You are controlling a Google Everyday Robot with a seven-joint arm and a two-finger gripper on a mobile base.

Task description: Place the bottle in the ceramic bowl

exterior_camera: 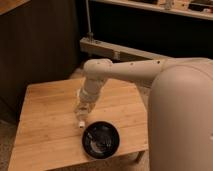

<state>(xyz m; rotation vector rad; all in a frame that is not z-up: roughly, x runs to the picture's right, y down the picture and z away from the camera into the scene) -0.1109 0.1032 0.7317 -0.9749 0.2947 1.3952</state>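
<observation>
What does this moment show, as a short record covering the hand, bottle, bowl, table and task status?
hand: over the table, just up-left of the bowl, shut on the bottle
bottle: held in the hand, white cap pointing down, outside the bowl
ceramic bowl: black, glossy, upright near the table's front edge, no bottle in it
table: light wood
task status: bottle grasped, not yet placed in the bowl
</observation>
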